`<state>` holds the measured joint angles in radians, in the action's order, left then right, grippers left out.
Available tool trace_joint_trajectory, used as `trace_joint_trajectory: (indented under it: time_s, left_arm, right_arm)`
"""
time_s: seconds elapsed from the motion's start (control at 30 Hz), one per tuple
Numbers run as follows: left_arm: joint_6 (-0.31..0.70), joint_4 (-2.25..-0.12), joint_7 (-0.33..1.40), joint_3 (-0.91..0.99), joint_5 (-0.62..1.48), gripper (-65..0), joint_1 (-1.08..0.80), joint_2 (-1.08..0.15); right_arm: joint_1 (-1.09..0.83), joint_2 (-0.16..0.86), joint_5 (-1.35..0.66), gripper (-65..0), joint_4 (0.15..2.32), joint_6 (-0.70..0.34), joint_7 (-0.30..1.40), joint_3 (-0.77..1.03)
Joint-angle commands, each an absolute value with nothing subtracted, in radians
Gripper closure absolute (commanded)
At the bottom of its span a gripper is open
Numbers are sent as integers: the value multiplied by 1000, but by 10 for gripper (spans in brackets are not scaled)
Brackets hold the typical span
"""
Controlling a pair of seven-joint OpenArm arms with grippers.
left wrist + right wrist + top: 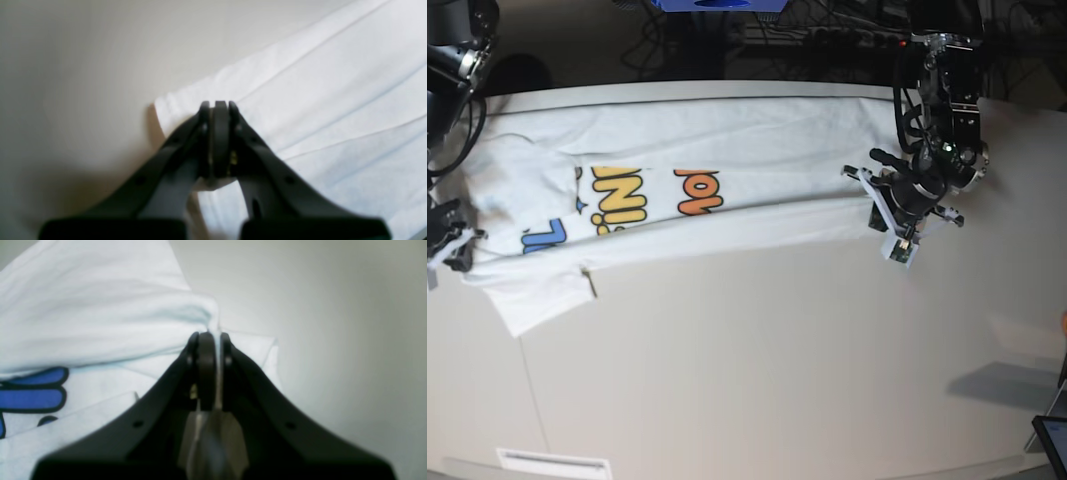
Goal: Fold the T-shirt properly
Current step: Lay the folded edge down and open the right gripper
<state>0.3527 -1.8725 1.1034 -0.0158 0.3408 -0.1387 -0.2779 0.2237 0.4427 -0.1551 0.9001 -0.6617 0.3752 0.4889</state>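
One long fold made, more folds to go.

My left gripper (pixel 216 104) is raised and empty, and my right gripper (pixel 210 335) pinches an end of the shirt (pixel 727 215) on the table (pixel 777 370).

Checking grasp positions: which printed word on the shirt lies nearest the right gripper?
The blue word, beside the right gripper at the T-shirt's end; the yellow and orange words lie farther along.
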Motion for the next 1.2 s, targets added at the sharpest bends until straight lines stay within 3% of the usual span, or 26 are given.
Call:
trace_joint_trajectory:
  time_s: [0.0, 0.4, 0.5, 0.67, 0.83, 0.97, 1.17]
  left_arm:
    - [352, -1876, 1090, -13, 337, 0, -133, -291]
    - [352, -1778, 1086, -13, 337, 0, -127, -291]
    - [352, -1778, 1086, -13, 337, 0, -125, -291]
    - [351, -1778, 1086, -13, 337, 0, -127, -291]
    - [351, -1778, 1086, -13, 337, 0, -131, -291]
    - [351, -1778, 1086, -13, 337, 0, -131, -291]
    - [351, -1778, 1086, -13, 337, 0, -131, -289]
  right_arm:
    - [242, 466, -168, 0, 911, -659, 352, 495]
    - [202, 444, -168, 0, 914, -659, 352, 495]
    - [202, 444, -168, -71, 911, -657, 352, 495]
    - [202, 452, -166, -260, 915, -657, 352, 495]
    - [202, 473, -165, -376, 918, -624, 352, 608]
    - [205, 481, -165, -431, 920, -521, 352, 711]
    - [219, 513, -163, -441, 958, -499, 354, 719]
